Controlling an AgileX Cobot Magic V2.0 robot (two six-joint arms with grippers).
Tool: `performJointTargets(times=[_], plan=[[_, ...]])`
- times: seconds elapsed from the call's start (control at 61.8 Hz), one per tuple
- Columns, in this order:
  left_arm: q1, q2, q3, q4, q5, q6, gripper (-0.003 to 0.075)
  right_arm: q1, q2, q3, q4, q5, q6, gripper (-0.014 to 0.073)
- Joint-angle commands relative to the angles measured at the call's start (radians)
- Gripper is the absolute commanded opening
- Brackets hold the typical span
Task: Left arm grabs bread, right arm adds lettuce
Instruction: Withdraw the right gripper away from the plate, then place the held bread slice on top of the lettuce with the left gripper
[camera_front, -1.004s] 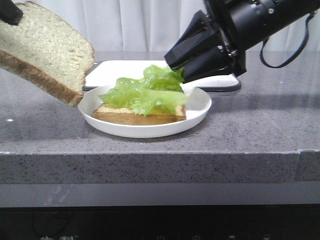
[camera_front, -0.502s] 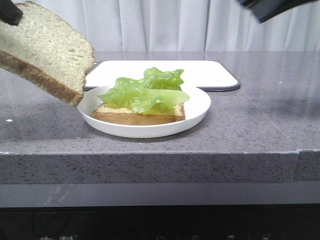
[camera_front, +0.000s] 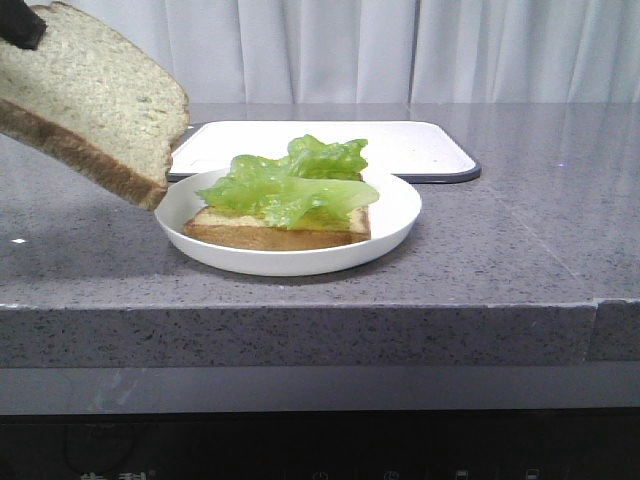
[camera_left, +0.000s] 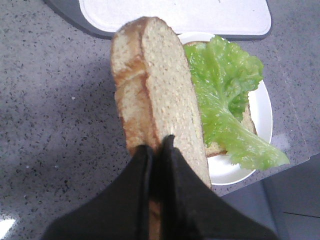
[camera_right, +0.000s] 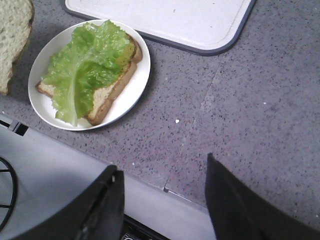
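The thick bread (camera_front: 90, 100) hangs tilted in the air, left of the plate and above the counter. My left gripper (camera_left: 157, 142) is shut on the bread's (camera_left: 160, 85) near edge, and only a black finger tip (camera_front: 20, 25) shows in the front view. The lettuce (camera_front: 295, 180) lies spread over a thinner toast slice (camera_front: 280, 232) on the white plate (camera_front: 395, 215). My right gripper (camera_right: 161, 167) is open and empty, high above the counter's front edge and away from the lettuce (camera_right: 87, 60). It is out of the front view.
A white cutting board (camera_front: 400, 140) with a dark rim lies just behind the plate. The grey speckled counter (camera_front: 520, 230) stretches to the right, and its front edge (camera_right: 165, 189) runs under my right gripper.
My right arm has lifted away from the plate and left the front view, leaving the lettuce on the thin slice. The left gripper and the bread have stayed put.
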Motion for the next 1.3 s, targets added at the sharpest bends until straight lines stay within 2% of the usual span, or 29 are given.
performJointTargets(times=[0.0, 0.146, 0.227, 0.469, 0.712, 0.939, 1.279], plan=[[0.004, -0.022, -0.028, -0.047, -0.066, 0.001, -0.0020, -0.003, -0.046, 0.011, 0.019, -0.062, 0.002, 0.0393], [0.004, -0.022, -0.028, -0.050, -0.080, 0.001, -0.0020, -0.003, -0.073, 0.020, 0.019, -0.068, 0.000, 0.0393], [0.004, -0.022, -0.028, -0.114, -0.080, 0.009, -0.0020, -0.003, -0.073, 0.020, 0.019, -0.058, 0.000, 0.0393], [-0.047, 0.011, -0.042, -0.407, -0.046, 0.232, -0.0020, -0.003, -0.073, 0.020, 0.019, -0.046, 0.000, 0.0393], [-0.119, 0.136, -0.120, -0.465, 0.002, 0.274, -0.0020, -0.003, -0.073, 0.020, 0.019, -0.046, 0.000, 0.0393], [-0.102, 0.272, -0.153, -0.644, 0.126, 0.400, -0.0020, -0.003, -0.073, 0.020, 0.019, -0.046, 0.000, 0.0393], [-0.036, 0.346, -0.153, -0.662, 0.167, 0.418, -0.0020, -0.003, -0.073, 0.020, 0.019, -0.046, 0.000, 0.0393]])
